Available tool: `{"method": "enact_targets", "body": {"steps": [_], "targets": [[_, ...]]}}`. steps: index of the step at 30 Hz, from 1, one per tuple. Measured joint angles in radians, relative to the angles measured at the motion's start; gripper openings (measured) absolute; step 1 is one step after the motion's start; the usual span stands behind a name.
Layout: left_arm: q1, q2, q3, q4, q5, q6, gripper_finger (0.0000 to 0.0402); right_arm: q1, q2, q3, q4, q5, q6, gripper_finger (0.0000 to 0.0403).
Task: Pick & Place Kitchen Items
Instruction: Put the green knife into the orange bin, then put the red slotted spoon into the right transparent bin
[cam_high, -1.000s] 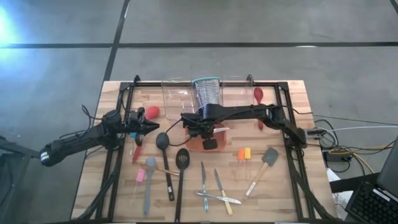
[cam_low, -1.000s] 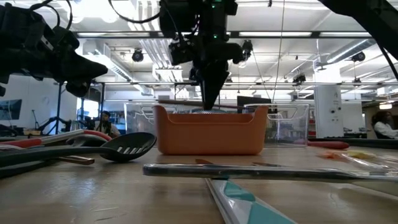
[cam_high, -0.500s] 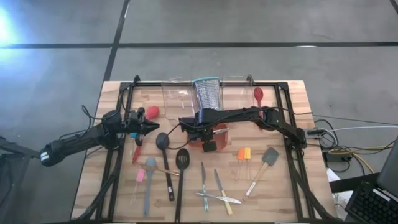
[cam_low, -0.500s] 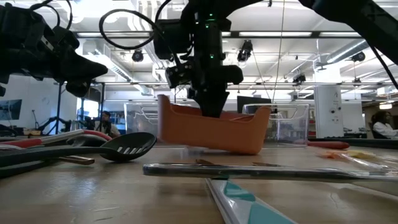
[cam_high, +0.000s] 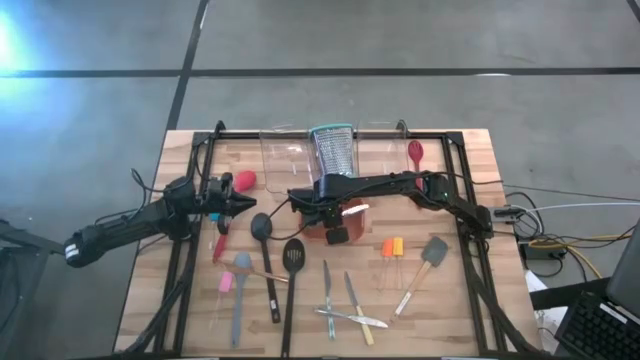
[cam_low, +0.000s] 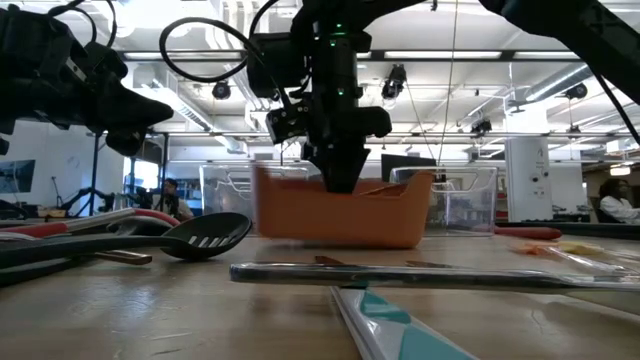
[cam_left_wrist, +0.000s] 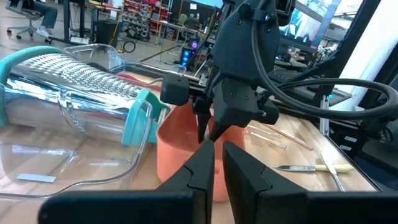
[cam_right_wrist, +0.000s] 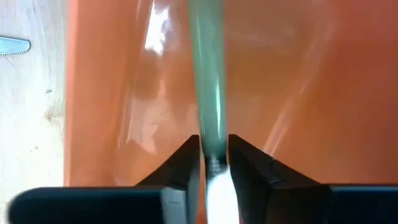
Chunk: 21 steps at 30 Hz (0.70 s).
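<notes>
Utensils (cam_high: 300, 275) lie scattered across the desk's (cam_high: 470, 300) near half in the high view; right end effector (cam_high: 333, 215) is over the orange tray (cam_high: 352, 212). Low view: it dips into the tray. Left wrist: left end effector (cam_left_wrist: 214, 163) nearly closed, empty. Right wrist: fingers (cam_right_wrist: 186, 163) are letting go of a green-handled tool (cam_right_wrist: 208, 93) inside the tray.

My wooden desk (cam_high: 480, 300) carries an orange tray (cam_high: 345, 222), clear bins (cam_high: 284, 155), a steel grater (cam_high: 334, 150), and scattered utensils: black spoons (cam_high: 262, 228), grey spatula (cam_high: 433, 252), knives (cam_high: 350, 295).
</notes>
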Motion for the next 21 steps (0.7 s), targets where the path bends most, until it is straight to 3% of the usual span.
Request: {"method": "enact_targets", "body": {"steps": [8, 21], "targets": [[0.0, 0.0, 0.0, 0.0, 0.0, 0.0, 0.0039, 0.0, 0.0, 0.0, 0.002, 0.001, 0.008, 0.0131], [0.0, 0.0, 0.0, 0.0, 0.0, 0.0, 0.0039, 0.0, -0.005, 0.063, -0.001, 0.008, 0.049, 0.014]]}}
